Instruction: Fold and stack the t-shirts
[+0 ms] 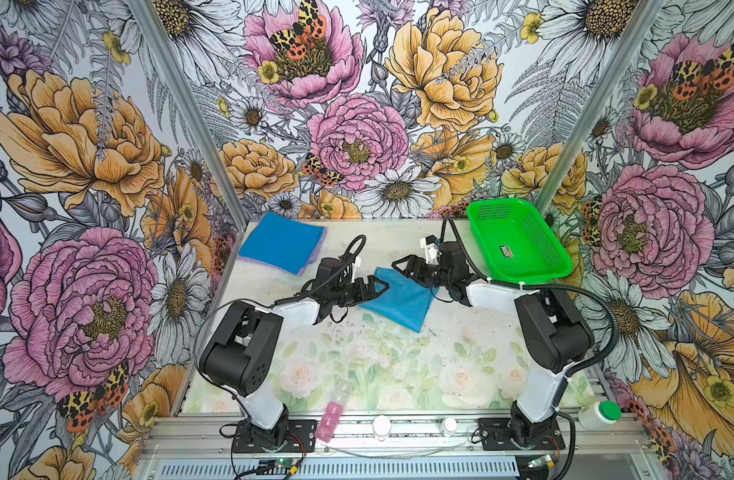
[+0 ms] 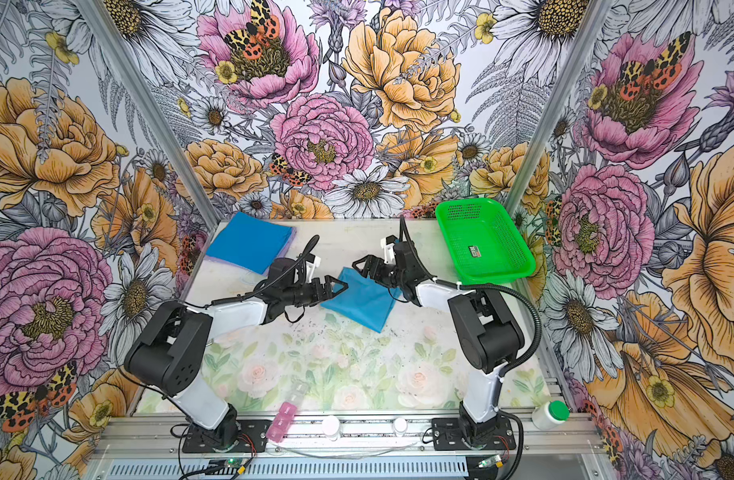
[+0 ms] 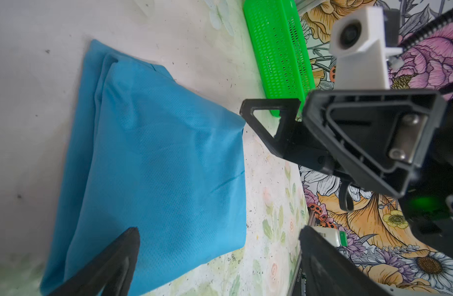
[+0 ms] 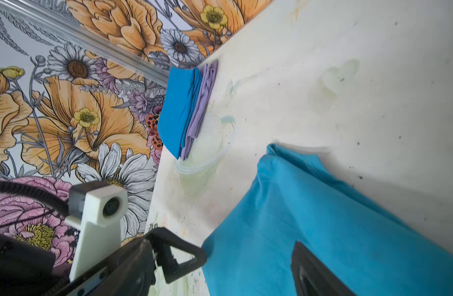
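Our left claw (image 1: 378,288) and right claw (image 1: 400,268) reach inward from opposite sides, raised above the teal t-shirt (image 1: 398,302) lying mid-tabletop. Both are spread wide, holding nothing. The stack of folded t-shirts (image 1: 280,245) sits at the far left corner.

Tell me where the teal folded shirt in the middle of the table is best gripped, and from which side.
Grip the teal shirt at its folded edges, probably low from either side: left hand at the left edge, right hand at the far corner. It lies flat, so pinch the layers together.
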Action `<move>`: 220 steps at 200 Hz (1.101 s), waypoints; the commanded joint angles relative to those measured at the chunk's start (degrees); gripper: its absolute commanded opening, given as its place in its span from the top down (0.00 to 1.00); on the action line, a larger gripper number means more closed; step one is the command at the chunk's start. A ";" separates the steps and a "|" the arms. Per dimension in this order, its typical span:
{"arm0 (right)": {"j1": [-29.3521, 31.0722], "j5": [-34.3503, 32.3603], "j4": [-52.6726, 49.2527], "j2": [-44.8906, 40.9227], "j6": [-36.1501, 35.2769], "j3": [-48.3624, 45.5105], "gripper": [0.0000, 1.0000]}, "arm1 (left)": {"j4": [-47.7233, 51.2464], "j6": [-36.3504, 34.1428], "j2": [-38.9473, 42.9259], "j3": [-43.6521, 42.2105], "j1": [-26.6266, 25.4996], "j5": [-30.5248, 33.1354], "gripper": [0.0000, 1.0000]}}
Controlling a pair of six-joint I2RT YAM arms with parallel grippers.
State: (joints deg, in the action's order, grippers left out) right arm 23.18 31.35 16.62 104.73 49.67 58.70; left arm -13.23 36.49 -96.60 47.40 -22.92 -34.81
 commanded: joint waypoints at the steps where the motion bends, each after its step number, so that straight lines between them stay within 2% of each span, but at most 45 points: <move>1: 1.76 1.19 2.30 -1.28 0.24 -3.45 0.15 | -5.86 1.69 -1.33 -0.44 0.22 -2.03 0.02; 46: 5.48 -2.04 5.91 -1.21 2.98 -11.33 0.15 | -11.03 3.83 -5.91 -2.65 1.43 -2.11 0.02; 90: 5.78 -7.00 -2.32 -3.60 -1.04 -15.80 0.15 | -14.37 4.95 -10.79 -4.49 1.55 -2.45 0.02; 130: 5.94 -3.11 -5.65 -8.82 -7.80 -15.79 0.15 | -15.52 5.61 -10.78 -5.12 1.91 -2.59 0.02; 151: 6.50 1.59 -1.08 -10.01 -8.48 -15.82 0.15 | -15.51 5.61 -10.72 -5.29 2.09 -2.96 0.02; 178: 8.31 5.50 2.50 -6.64 -8.89 -12.03 0.15 | -15.56 5.52 -10.78 -5.71 2.28 -2.89 0.02; 220: 9.49 8.62 8.25 3.38 -7.01 -5.78 0.16 | -15.59 5.57 -10.38 -6.06 2.68 -2.97 0.02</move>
State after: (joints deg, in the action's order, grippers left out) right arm 32.05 36.69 18.94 103.22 42.37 49.91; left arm -30.00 41.69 -106.61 42.74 -21.06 -36.95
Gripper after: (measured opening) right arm 0.841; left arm 0.980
